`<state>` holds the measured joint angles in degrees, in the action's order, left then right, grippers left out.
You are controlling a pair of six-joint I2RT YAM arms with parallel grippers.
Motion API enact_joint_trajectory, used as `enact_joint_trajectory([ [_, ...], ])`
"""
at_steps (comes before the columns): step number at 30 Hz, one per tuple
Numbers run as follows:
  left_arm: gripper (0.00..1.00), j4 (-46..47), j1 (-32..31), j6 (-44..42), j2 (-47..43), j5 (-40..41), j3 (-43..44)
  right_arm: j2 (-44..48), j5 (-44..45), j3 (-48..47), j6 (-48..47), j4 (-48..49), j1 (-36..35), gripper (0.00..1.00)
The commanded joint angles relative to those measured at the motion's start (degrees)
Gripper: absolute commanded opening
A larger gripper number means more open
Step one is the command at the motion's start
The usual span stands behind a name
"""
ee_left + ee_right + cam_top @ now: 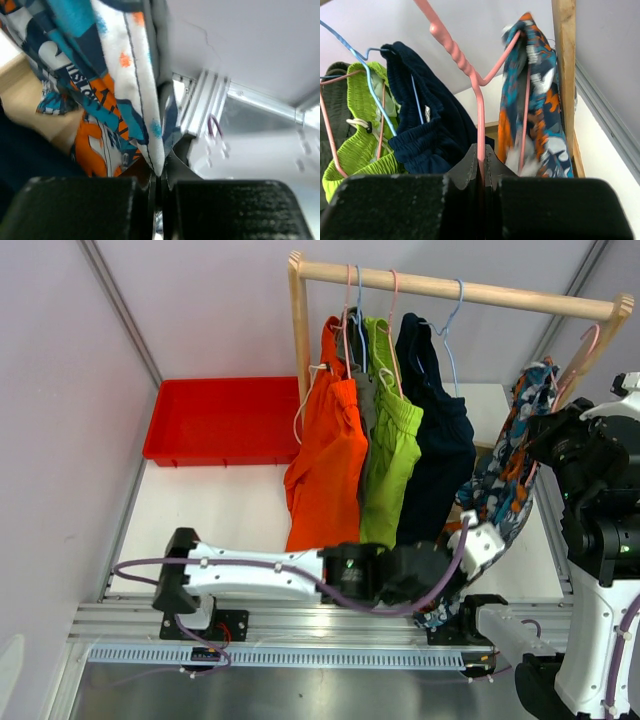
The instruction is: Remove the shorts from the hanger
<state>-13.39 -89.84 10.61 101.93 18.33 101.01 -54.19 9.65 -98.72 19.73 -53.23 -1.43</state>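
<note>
Your left tool (159, 182) grips the printed shorts (125, 105) at the hem, right tool (482, 157) pinches their pink hanger (454, 50); no pair is off yet.

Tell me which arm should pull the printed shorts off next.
Left. The left gripper is shut on the printed shorts at the hem, so it can likely pull down. The right gripper is shut on the pink hanger, bracing it.

Bright orange shorts (325, 455), grey shorts (366, 392), lime green shorts (390, 440), dark navy shorts (437, 440), blue-orange-white print shorts (508, 475); pink hanger (451, 46); red tray (225, 420), upper left.
</note>
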Motion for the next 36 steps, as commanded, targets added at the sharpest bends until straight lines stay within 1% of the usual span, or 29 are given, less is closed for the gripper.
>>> enact_joint_trajectory([
  [1, 0.00, 3.70, -7.86, 2.04, -7.25, 5.66, -8.43, -0.56, 1.25, -3.06, -0.92, 3.66, -0.33, 0.00],
  [2, 0.00, 4.50, -9.11, 3.35, -7.88, 6.45, -10.03, -0.82, 1.60, -3.23, -0.92, 3.66, -0.33, 0.00],
  [3, 0.00, 5.21, -10.43, 4.15, -8.32, 7.68, -14.40, -1.00, 1.77, -3.41, -1.00, 3.66, -0.33, 0.00],
  [4, 0.00, 5.82, -12.79, 5.11, -8.50, 8.21, -15.57, -1.18, 1.95, -3.50, -1.18, 3.75, -0.33, 0.00],
  [6, 0.00, 7.14, -14.56, 7.66, -8.15, 8.74, -18.90, -1.35, 2.39, -3.41, -1.27, 3.66, -0.33, 0.00],
  [7, 0.00, 7.32, -15.79, 9.24, -7.80, 8.66, -19.18, -1.44, 2.48, -3.41, -1.27, 3.66, -0.33, 0.00],
  [10, 0.00, 8.11, -16.86, 10.65, -4.74, 8.22, -20.15, -1.35, 2.22, -3.32, -0.83, 3.14, -0.33, 0.00],
  [12, 0.00, 7.76, -16.86, 11.01, -3.24, 8.91, -19.27, -1.18, 1.43, -3.67, -0.39, 2.17, -0.33, 0.00],
  [14, 0.00, 6.71, -16.51, 9.88, -1.65, 11.63, -15.59, -0.65, 0.81, -4.46, 0.66, -0.54, -0.33, 0.00],
  [15, 0.00, 4.71, -15.46, 9.52, 0.01, 12.51, -14.19, -0.30, 0.46, -4.99, 1.19, -1.77, -0.41, 0.00],
  [16, 0.00, 3.56, -14.58, 9.08, 0.89, 13.13, -9.39, 0.22, -0.59, -5.17, 1.71, -3.00, -0.33, 0.00],
  [18, 0.00, 0.66, -11.95, 8.20, 2.91, 13.40, -6.28, 2.07, -2.52, -4.56, 3.73, -6.96, -0.33, 0.00],
  [20, 0.00, -0.58, -10.10, 6.27, 3.89, 14.54, -0.76, 3.21, -7.08, -3.86, 5.49, -11.25, -0.33, 0.00],
  [21, 0.00, -1.28, -8.17, 5.65, 4.15, 14.81, 1.79, 4.35, -8.67, -3.50, 5.85, -12.85, -0.33, 0.00],
  [22, 0.00, -2.51, -6.94, 5.21, 4.85, 15.16, 3.13, 4.71, -10.42, -3.24, 6.20, -14.51, -0.41, 0.00],
  [23, 0.00, -3.74, -5.88, 5.47, 5.21, 16.03, 4.44, 5.06, -13.75, -3.06, 6.46, -17.58, -0.41, 0.00],
  [24, 0.00, -4.62, -3.61, 5.56, 5.38, 16.13, 7.85, 5.67, -15.00, -2.89, 6.64, -19.09, -0.33, 0.00],
  [26, 0.00, -6.21, -1.49, 6.17, 5.56, 16.30, 10.15, 6.29, -17.28, -2.97, 6.90, -22.61, -0.33, 0.00],
  [27, 0.00, -6.30, 0.53, 6.52, 5.39, 15.95, 10.17, 6.73, -17.56, -3.49, 6.90, -23.40, -0.33, 0.00],
  [30, 0.00, -7.26, 3.17, 6.88, 4.68, 13.58, 9.91, 6.30, -17.30, -5.69, 6.73, -25.25, -0.33, 0.00],
  [33, 0.00, -10.77, 3.27, 9.15, 4.95, 13.14, 8.69, 4.19, -16.77, -11.13, 6.47, -26.31, -0.33, 0.00],
  [35, 0.00, -10.35, 2.40, 10.21, 2.94, 12.09, 4.65, 1.47, -15.81, -14.99, 5.94, -25.35, -0.41, 0.00],
  [36, 0.00, -9.65, 0.48, 11.26, 1.71, 12.78, 2.89, 0.33, -14.50, -16.23, 5.85, -24.91, -0.33, 0.00],
])
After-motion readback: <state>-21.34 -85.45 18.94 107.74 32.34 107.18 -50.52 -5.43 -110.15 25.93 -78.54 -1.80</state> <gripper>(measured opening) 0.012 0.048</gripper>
